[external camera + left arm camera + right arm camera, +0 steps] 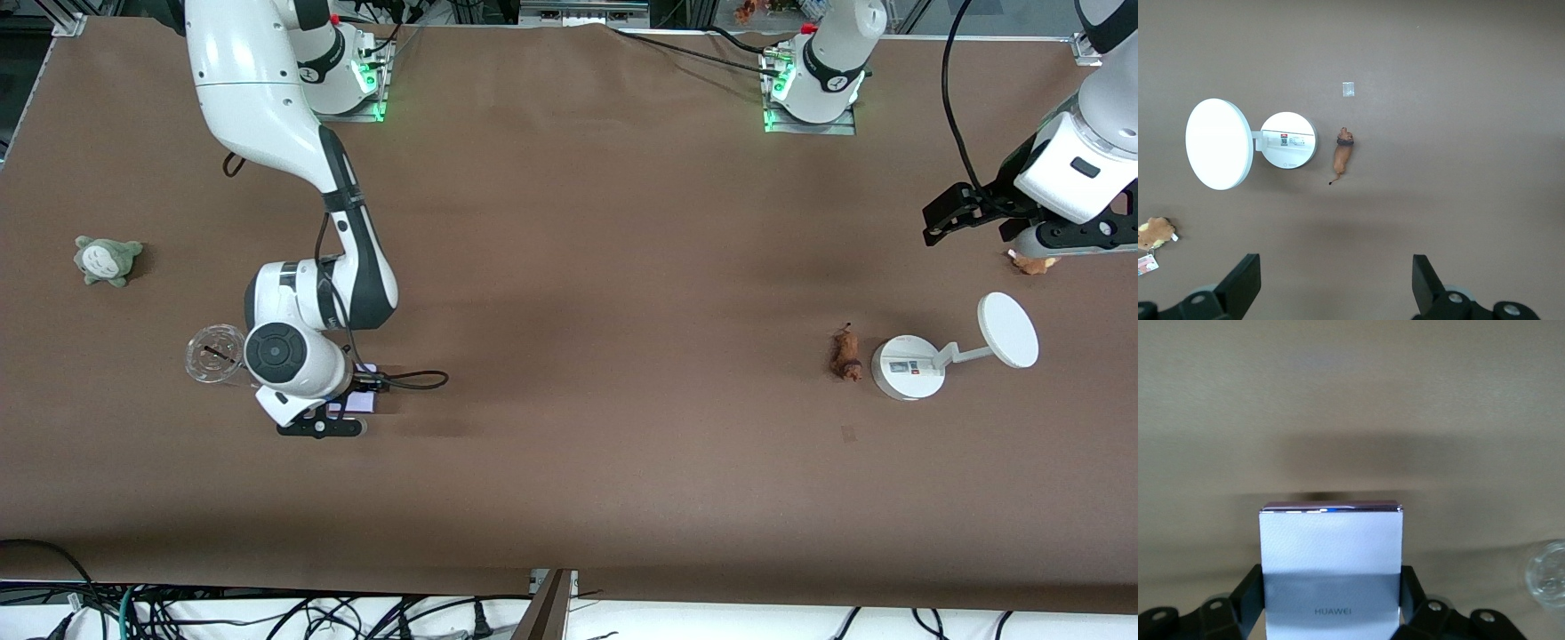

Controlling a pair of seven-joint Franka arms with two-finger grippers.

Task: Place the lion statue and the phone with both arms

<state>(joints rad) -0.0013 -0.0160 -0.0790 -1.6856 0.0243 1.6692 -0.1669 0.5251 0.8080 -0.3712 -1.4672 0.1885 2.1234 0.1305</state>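
Right gripper (1331, 613) pinches the flat pale lavender phone (1331, 567) low over the table; it should keep it level. Left gripper (1335, 283), spread wide, needs centring over the tiny reddish-brown lion statue (1343, 152).

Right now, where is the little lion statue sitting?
The lion statue lies on the table toward the left arm's end, right beside the round base of the white stand, apart from it. The left tool hangs open above the table, not touching it.

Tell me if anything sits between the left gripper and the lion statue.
Nothing visible does. The left gripper hangs open near the tan plush, at the left arm's end of the table. The lion statue lies on bare table beside the white stand, which is next to it, not in the way.
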